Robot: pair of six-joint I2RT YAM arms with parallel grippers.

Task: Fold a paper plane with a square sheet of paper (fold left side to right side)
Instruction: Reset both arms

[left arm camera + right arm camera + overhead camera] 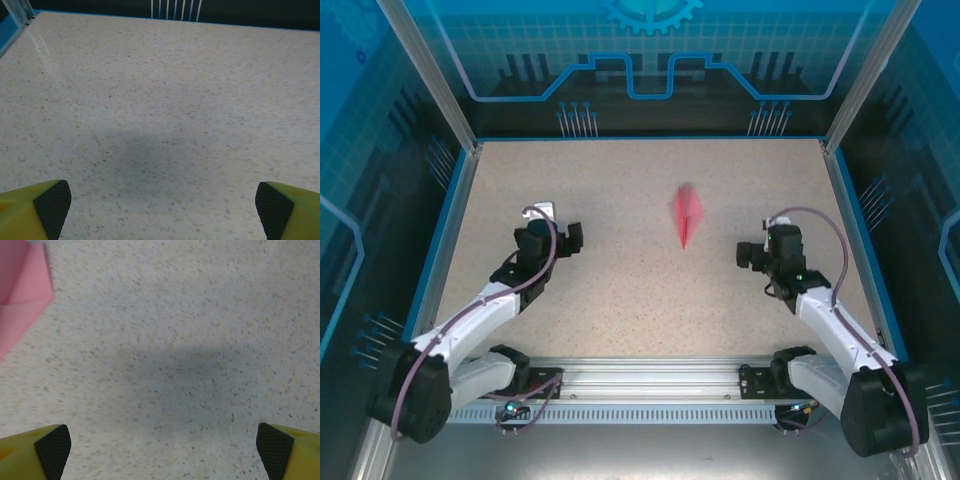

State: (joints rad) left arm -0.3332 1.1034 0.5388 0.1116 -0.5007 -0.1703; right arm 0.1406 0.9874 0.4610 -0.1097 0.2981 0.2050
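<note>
**Step in hand.** The paper plane (688,215) is lying flat on the desk (620,300) as a slim pink-red dart with its point facing the near edge. It is sitting right of centre, nearer the right arm. Judged by that shape, the folding is looking finished or nearly so, and neither arm is working the paper.

**Next move.** If a crease is needing another press, the right arm is the closer one. It would have to reach left and forward, then come down on the thin sheet without pushing it across the desk.

**Arm pose.** Both arms are held raised above the desk and reaching out from their bases.
- The left claw (558,224) is hanging wide open and empty over bare desk, well apart from the plane.
- The right claw (764,238) is also wide open and empty, with its pads (52,450) clear of the pink paper ahead of it to its left.
</note>
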